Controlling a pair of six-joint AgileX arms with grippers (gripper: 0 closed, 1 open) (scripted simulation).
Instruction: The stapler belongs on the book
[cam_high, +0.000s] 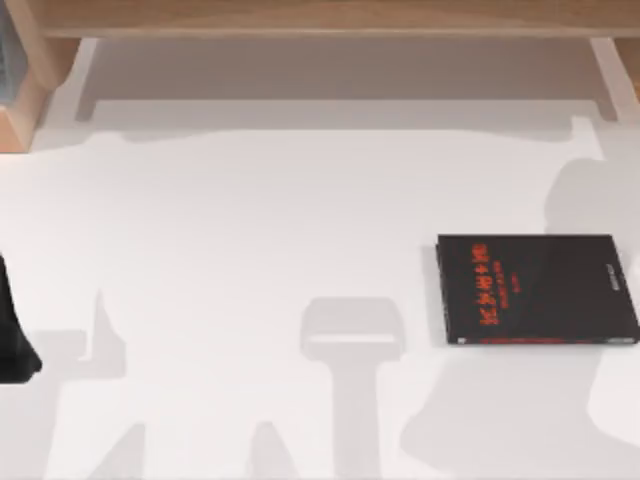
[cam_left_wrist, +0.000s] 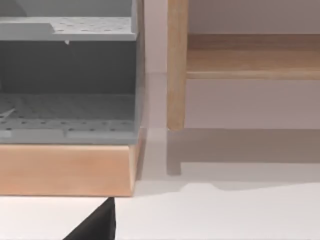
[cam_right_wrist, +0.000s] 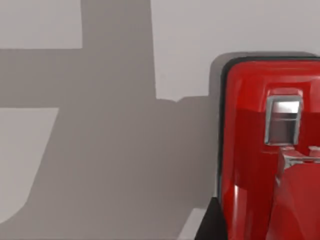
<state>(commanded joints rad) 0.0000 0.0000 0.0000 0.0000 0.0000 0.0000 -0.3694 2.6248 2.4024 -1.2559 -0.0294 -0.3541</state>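
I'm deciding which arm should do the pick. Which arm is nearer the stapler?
Right. Its wrist view has the stapler close up, on the white table. The left arm sits at the table's left edge.

White table (cam_high: 230, 250) w/ wooden shelf (cam_high: 320, 15), grey rack (cam_left_wrist: 67, 80).

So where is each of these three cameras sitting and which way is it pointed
Top view: above the table, looking down; the book lies at the right, the dark left arm at the left edge.
Left wrist view: on the left arm, facing a grey rack on a wooden shelf.
Right wrist view: on the right arm, close over the red stapler.
All three share the white table.
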